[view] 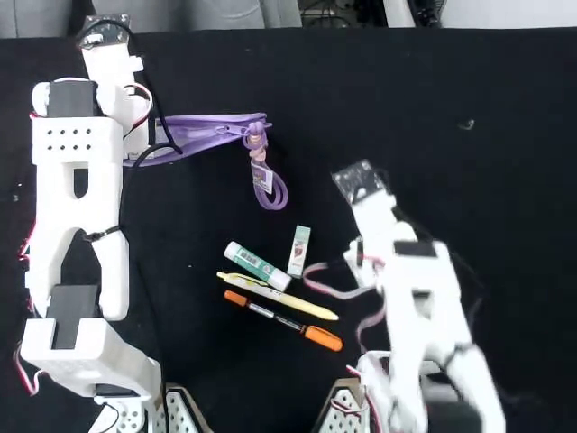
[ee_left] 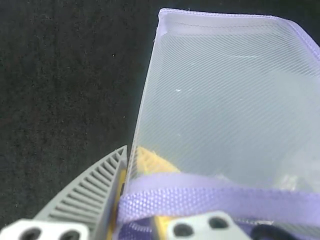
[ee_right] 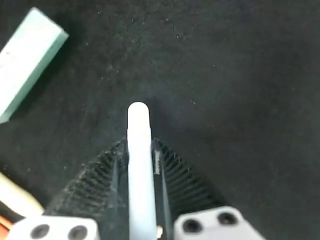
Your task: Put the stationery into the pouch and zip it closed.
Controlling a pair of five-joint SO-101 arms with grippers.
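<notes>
A purple-edged mesh pouch (view: 203, 131) lies at the back left, its strap (view: 268, 185) trailing toward the middle. My left gripper (ee_left: 135, 200) is shut on the pouch's (ee_left: 225, 125) purple edge. On the cloth in the middle lie a green eraser (view: 299, 251), a white and green tube (view: 257, 266), a yellow pen (view: 279, 298) and an orange marker (view: 284, 322). My right gripper (ee_right: 139, 145) is shut on a white pen-like stick (ee_right: 140, 180) just above the cloth, beside the green eraser (ee_right: 27, 60). In the high view the right arm (view: 410, 280) covers that gripper.
Black cloth (view: 433, 117) covers the table, with open room at the back right. The left arm (view: 77, 207) stands along the left side. Loose cables (view: 329, 284) hang from the right arm near the pens.
</notes>
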